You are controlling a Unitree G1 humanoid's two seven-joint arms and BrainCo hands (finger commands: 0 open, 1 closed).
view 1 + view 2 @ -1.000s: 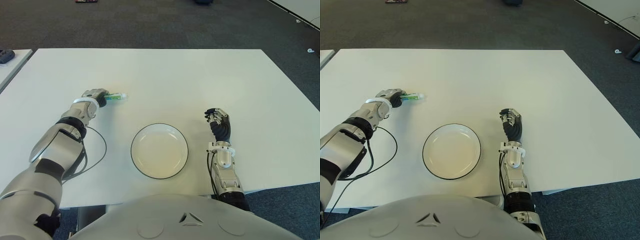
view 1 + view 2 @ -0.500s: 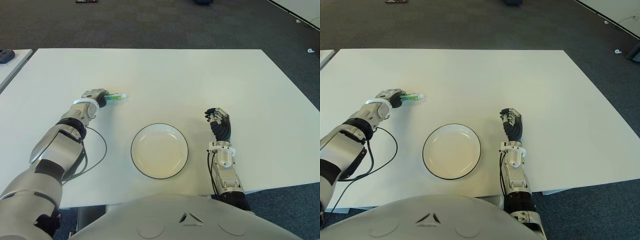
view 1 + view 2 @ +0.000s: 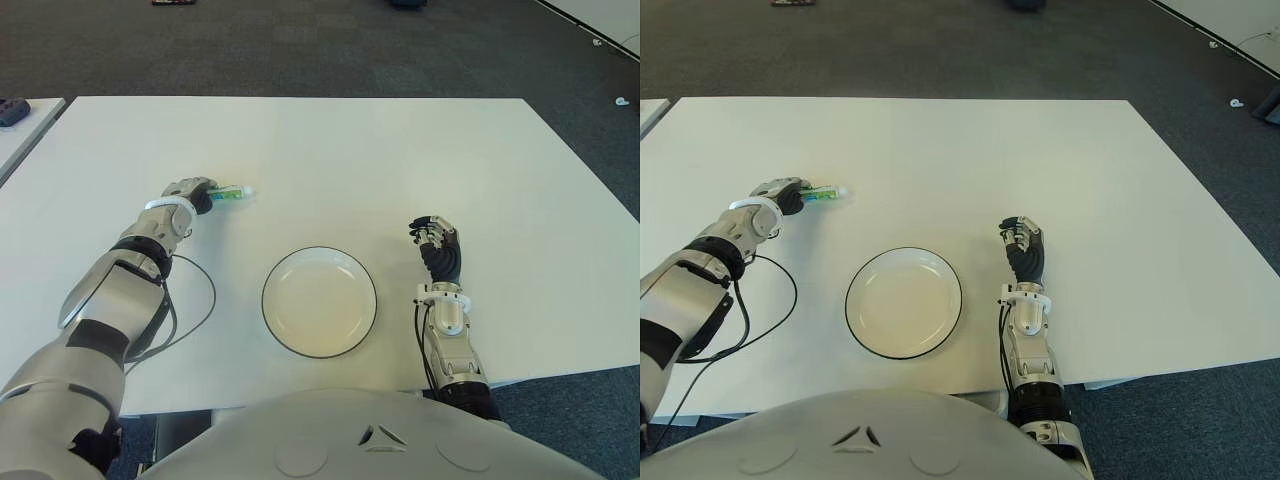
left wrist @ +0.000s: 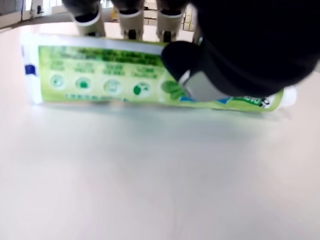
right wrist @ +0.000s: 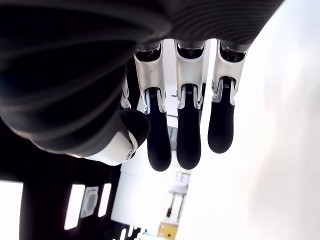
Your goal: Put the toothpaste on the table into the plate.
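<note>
A green and white toothpaste tube [image 3: 232, 193] lies on the white table [image 3: 400, 150], left of and beyond the plate. My left hand [image 3: 193, 193] is at the tube's near end. In the left wrist view the fingers [image 4: 130, 20] curl behind the toothpaste tube [image 4: 110, 80] and the thumb [image 4: 195, 70] presses its front, while the tube still touches the table. The white plate [image 3: 319, 302] with a dark rim holds nothing and sits at the table's front middle. My right hand [image 3: 437, 240] shows to the right of the plate, fingers [image 5: 190, 125] relaxed and holding nothing.
A black cable [image 3: 203, 300] loops on the table beside my left forearm. A second table's corner [image 3: 20, 130] with a dark object [image 3: 12, 108] stands at the far left. Dark carpet [image 3: 350, 50] surrounds the table.
</note>
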